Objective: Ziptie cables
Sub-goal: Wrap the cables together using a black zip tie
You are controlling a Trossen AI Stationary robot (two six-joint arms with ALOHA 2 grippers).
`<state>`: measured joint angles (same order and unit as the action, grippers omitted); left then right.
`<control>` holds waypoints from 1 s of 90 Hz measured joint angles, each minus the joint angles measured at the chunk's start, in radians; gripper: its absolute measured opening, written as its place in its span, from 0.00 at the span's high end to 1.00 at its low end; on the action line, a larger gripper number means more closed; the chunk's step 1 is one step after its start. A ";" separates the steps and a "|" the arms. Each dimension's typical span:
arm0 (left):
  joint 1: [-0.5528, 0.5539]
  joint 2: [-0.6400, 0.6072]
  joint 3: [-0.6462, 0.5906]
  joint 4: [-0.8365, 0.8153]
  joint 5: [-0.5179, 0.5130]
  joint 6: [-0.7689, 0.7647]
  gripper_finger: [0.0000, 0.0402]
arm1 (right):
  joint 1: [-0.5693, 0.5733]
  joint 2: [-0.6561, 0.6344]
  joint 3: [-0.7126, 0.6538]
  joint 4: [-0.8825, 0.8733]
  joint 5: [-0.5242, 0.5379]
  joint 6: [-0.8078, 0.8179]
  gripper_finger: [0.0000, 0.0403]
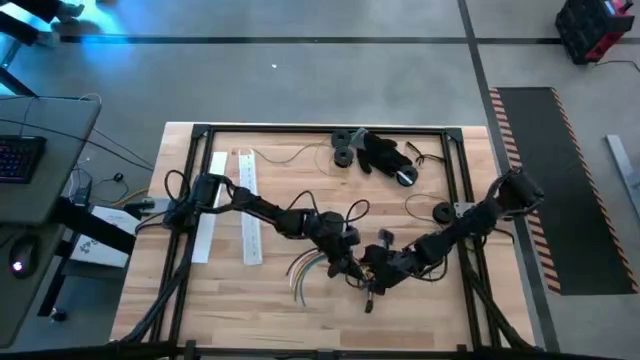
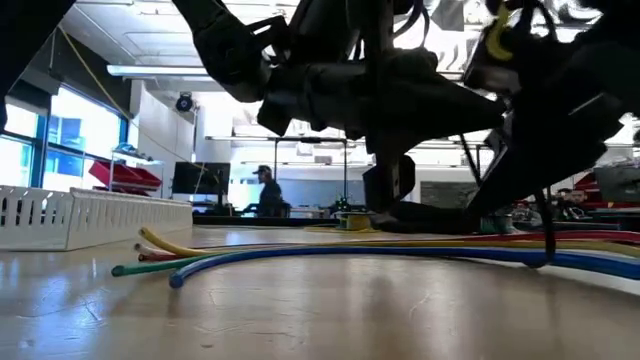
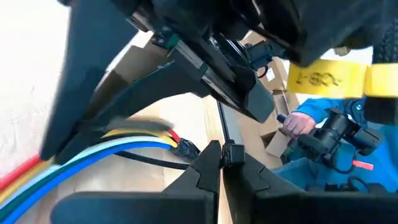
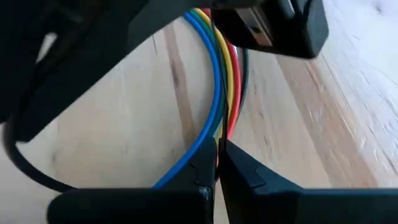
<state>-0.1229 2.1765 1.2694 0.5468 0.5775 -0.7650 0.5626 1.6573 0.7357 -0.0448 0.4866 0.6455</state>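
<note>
Fingers of both grippers meet over the cables (image 1: 318, 262) near the middle of the table (image 1: 420, 310). Left gripper (image 3: 221, 163) has its fingers pressed together, tips touching a thin black strand just ahead of the bundle. Right gripper (image 4: 218, 163) has its fingers closed to a slit against the coloured wires. Cables lie flat, their long axis running across the table, loose ends fanning toward the left arm's side. White perforated strips (image 1: 247, 205) lie beside them, and a black lumpy heap (image 1: 378, 152) sits at the far edge.
</note>
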 joint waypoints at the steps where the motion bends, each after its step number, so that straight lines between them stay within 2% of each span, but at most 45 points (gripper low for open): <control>1: -0.001 0.000 0.000 0.000 -0.002 0.000 1.00 | 0.004 0.000 0.000 0.000 0.005 0.005 1.00; 46: -0.012 0.005 0.000 0.131 -0.013 0.018 1.00 | 0.041 0.000 0.000 -0.003 0.063 -0.044 1.00; 73: -0.008 0.093 0.002 0.330 -0.040 -0.038 1.00 | 0.052 0.000 0.000 -0.012 0.082 -0.103 1.00; 90: -0.008 0.129 0.003 0.342 -0.039 -0.067 1.00 | 0.098 -0.001 -0.001 -0.053 0.143 -0.070 1.00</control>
<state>-0.1310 2.3053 1.2720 0.8893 0.5381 -0.8320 0.6601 1.6566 0.7349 -0.0975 0.6294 0.5758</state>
